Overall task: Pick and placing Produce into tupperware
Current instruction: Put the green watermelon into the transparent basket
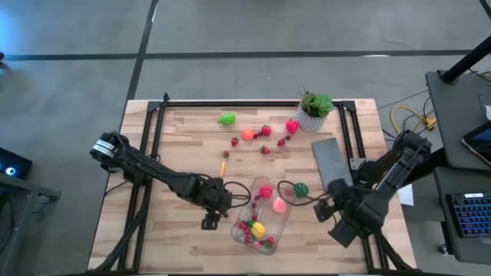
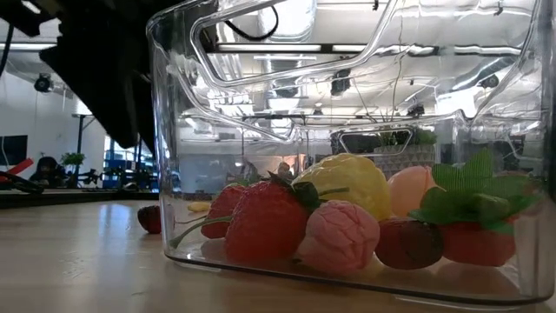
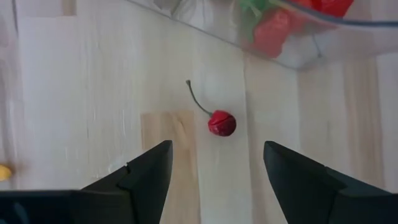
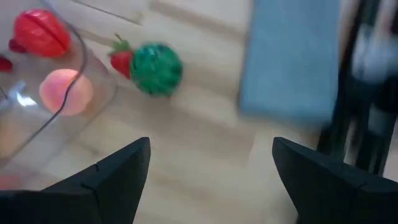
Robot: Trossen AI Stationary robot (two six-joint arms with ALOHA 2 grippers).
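My left gripper (image 3: 214,171) hangs open over the wood just left of the tupperware (image 1: 282,227), with a small red cherry (image 3: 221,122) lying on the table ahead of my fingertips, its thin stem pointing toward the container wall. My right gripper (image 4: 208,180) is open too and holds nothing; it is in motion to the right of the container, near a dark green round piece (image 4: 156,68) with a little strawberry (image 4: 121,60) touching it, and close to the grey slab (image 1: 331,161).

The container already holds a strawberry (image 2: 266,222), a yellow lemon-like piece (image 2: 347,178), a pink raspberry (image 2: 339,235) and a few more. The rest of the produce lies scattered toward the far side of the table, among it a light green piece (image 1: 227,119) and an orange one (image 1: 247,133), near the potted plant (image 1: 315,109).

What worries me most is the cherry. It is small and round, and I judge that if I close off-centre it will squirt out sideways or roll on the smooth table. The stem could also catch one finger and flick the fruit away. I am very close to the clear wall, so a careless descent might nudge the container and shift what is inside. My two arms sit on either side of the same box, and reaching in together could bring them into contact.

I can read no brand, label or writing anywhere.
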